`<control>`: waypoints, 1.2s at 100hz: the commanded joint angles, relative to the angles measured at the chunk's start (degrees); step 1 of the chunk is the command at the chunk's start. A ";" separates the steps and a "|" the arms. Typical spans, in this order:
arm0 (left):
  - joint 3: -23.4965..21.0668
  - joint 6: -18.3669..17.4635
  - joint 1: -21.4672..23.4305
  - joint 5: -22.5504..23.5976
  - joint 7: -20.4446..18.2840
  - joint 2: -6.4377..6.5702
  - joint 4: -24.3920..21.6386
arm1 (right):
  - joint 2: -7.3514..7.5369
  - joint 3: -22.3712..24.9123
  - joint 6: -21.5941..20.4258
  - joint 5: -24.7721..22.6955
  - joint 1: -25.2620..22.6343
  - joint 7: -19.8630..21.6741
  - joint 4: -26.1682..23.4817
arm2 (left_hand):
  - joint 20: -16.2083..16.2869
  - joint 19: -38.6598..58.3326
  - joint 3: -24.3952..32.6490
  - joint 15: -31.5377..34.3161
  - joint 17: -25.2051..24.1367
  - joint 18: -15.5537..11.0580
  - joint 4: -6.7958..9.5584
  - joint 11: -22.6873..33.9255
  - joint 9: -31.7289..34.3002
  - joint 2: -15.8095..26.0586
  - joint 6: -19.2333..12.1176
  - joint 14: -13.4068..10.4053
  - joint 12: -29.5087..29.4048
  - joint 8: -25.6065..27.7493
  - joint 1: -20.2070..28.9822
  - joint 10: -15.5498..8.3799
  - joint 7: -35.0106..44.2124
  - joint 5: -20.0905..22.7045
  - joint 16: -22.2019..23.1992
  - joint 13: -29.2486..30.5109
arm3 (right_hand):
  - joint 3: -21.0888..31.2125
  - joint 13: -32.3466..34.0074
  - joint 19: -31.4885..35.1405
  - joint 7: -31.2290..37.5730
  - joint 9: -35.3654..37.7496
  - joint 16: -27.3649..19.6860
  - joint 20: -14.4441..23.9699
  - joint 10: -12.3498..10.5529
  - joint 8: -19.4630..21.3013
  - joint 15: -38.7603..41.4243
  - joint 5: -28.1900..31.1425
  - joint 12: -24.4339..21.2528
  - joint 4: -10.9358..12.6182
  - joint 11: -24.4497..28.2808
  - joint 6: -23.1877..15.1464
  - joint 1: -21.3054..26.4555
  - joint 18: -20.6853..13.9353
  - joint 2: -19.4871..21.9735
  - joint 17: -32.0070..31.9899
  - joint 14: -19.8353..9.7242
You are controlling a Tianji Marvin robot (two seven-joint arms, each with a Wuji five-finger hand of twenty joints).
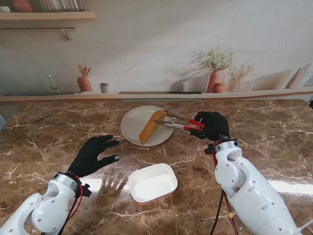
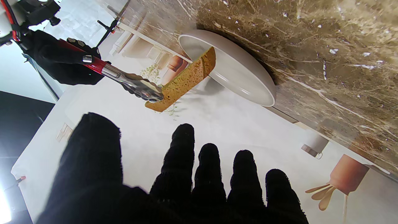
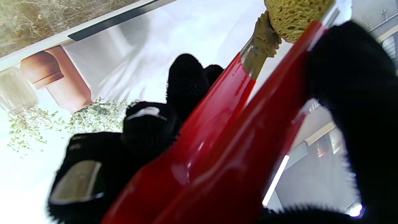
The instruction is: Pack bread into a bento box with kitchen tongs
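Note:
A slice of brown bread (image 1: 151,127) (image 2: 186,81) (image 3: 292,15) hangs tilted over the round white plate (image 1: 132,127) (image 2: 248,81), one end lifted. The steel tips of the red-handled tongs (image 1: 183,123) (image 2: 130,81) (image 3: 236,130) pinch its upper end. My right hand (image 1: 211,125) (image 2: 59,62) (image 3: 149,130) is shut on the tongs' red handles, right of the plate. The white rectangular bento box (image 1: 152,182) sits empty, nearer to me than the plate. My left hand (image 1: 94,154) (image 2: 174,180) rests open above the table, left of the box, fingers spread.
The marble counter (image 1: 274,127) ends at a back ledge with terracotta vases (image 1: 216,80), a utensil pot (image 1: 84,83) and a small cup (image 1: 104,87). A shelf (image 1: 44,15) hangs at the upper left.

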 commanded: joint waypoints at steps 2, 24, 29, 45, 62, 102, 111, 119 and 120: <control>0.15 0.00 0.28 0.12 0.08 -0.06 -0.14 | 0.03 0.38 0.10 0.08 -1.16 0.83 0.01 | 1.00 -2.55 -2.19 -1.55 -0.94 -0.44 1.58 -0.99 -1.21 0.59 -1.59 -2.26 -0.37 0.36 -0.03 -0.24 0.29 -0.37 -0.68 -1.97 | 16.78 1.45 8.11 16.53 5.60 2.79 1.80 -0.17 2.31 7.29 8.51 1.59 4.35 6.51 -9.05 5.60 -1.23 2.93 2.76 -3.33; 0.38 0.03 0.21 0.07 0.02 -0.05 -0.14 | 0.22 1.47 -0.36 0.31 -2.51 1.49 0.39 | 1.04 -2.56 -2.20 -1.61 -0.94 -0.46 1.57 -1.05 -1.21 0.61 -1.61 -2.29 -0.41 0.37 0.01 -0.27 0.23 -0.41 -0.73 -1.99 | 18.02 1.42 8.12 17.13 5.61 3.06 2.23 0.17 2.09 7.71 8.80 1.52 3.89 7.28 -8.80 5.61 -0.38 1.44 2.63 -2.79; 0.40 0.00 0.15 0.09 -0.05 -0.04 -0.14 | 0.20 1.73 -0.77 0.47 -2.71 1.40 0.43 | 1.03 -2.59 -2.21 -1.62 -0.96 -0.48 1.57 -1.06 -1.19 0.62 -1.68 -2.39 -0.42 0.38 0.00 -0.32 0.23 -0.40 -0.74 -1.99 | 18.32 1.40 8.11 17.25 5.55 3.09 2.35 0.27 2.08 7.75 8.84 1.47 3.73 7.37 -8.70 5.65 -0.29 1.19 2.62 -2.71; 0.55 -0.03 -0.13 0.18 -0.19 0.00 -0.15 | -0.11 2.40 -2.05 1.20 -3.12 0.33 0.06 | 1.01 -2.68 -2.22 -1.66 -0.96 -0.52 1.56 -1.14 -1.29 0.64 -1.67 -2.37 -0.45 0.38 -0.04 -0.31 0.18 -0.48 -0.77 -2.04 | 18.80 1.41 8.16 17.46 5.59 3.18 2.70 0.52 2.01 7.93 8.95 1.34 3.36 7.62 -8.40 5.84 -0.10 0.83 2.62 -2.45; 0.78 0.08 -0.31 0.21 -0.21 0.01 -0.12 | -0.39 2.59 -3.31 1.76 -3.27 -0.35 -1.35 | 1.04 -2.70 -2.20 -1.64 -0.93 -0.54 1.57 -1.10 -1.21 0.66 -1.65 -2.36 -0.44 0.39 -0.02 -0.31 0.18 -0.44 -0.77 -1.97 | 18.96 1.39 8.13 17.45 5.52 3.22 2.94 0.65 1.85 8.01 8.88 1.17 3.16 7.64 -8.16 5.98 -0.01 0.76 2.62 -2.42; 0.57 0.36 -0.13 0.24 -0.07 -0.04 -0.38 | -0.84 3.19 -5.14 1.44 -3.88 -2.45 -6.28 | 1.18 -2.60 -2.21 -1.52 -0.92 -0.45 1.57 -0.96 -1.16 0.61 -1.59 -2.26 -0.37 0.39 -0.07 -0.25 0.22 -0.37 -0.69 -1.87 | 19.04 1.39 8.07 17.54 5.54 3.26 3.36 0.79 1.63 8.04 8.92 0.92 3.04 7.73 -8.05 6.08 -0.03 0.82 2.66 -2.38; 0.49 0.40 -0.05 0.19 -0.05 -0.05 -0.48 | -0.82 3.82 -5.58 1.05 -4.83 -2.73 -7.87 | 1.20 -2.58 -2.20 -1.52 -0.92 -0.41 1.57 -0.95 -1.18 0.61 -1.54 -2.23 -0.36 0.39 -0.04 -0.24 0.24 -0.35 -0.68 -1.88 | 19.09 1.40 8.10 17.60 5.56 3.28 3.45 0.73 1.65 8.09 8.95 0.95 3.08 7.86 -8.14 6.06 -0.06 0.76 2.66 -2.51; 0.47 0.35 0.01 0.18 0.01 -0.06 -0.51 | -0.79 4.53 -5.88 0.75 -5.91 -2.96 -9.37 | 1.21 -2.57 -2.20 -1.53 -0.93 -0.40 1.57 -0.92 -1.12 0.62 -1.55 -2.24 -0.34 0.39 -0.03 -0.23 0.25 -0.34 -0.68 -1.92 | 19.07 1.41 8.13 17.65 5.58 3.30 3.54 0.65 1.65 8.14 8.98 0.97 3.10 7.98 -8.21 5.96 -0.08 0.75 2.66 -2.61; 0.46 0.33 0.01 0.17 0.02 -0.06 -0.51 | -0.78 4.63 -5.93 0.71 -6.06 -2.97 -9.56 | 1.21 -2.56 -2.21 -1.53 -0.93 -0.40 1.57 -0.93 -1.14 0.60 -1.49 -2.21 -0.34 0.39 -0.03 -0.18 0.25 -0.35 -0.68 -1.93 | 19.07 1.41 8.13 17.66 5.57 3.30 3.54 0.64 1.65 8.14 9.00 0.97 3.10 7.99 -8.22 5.94 -0.09 0.75 2.66 -2.63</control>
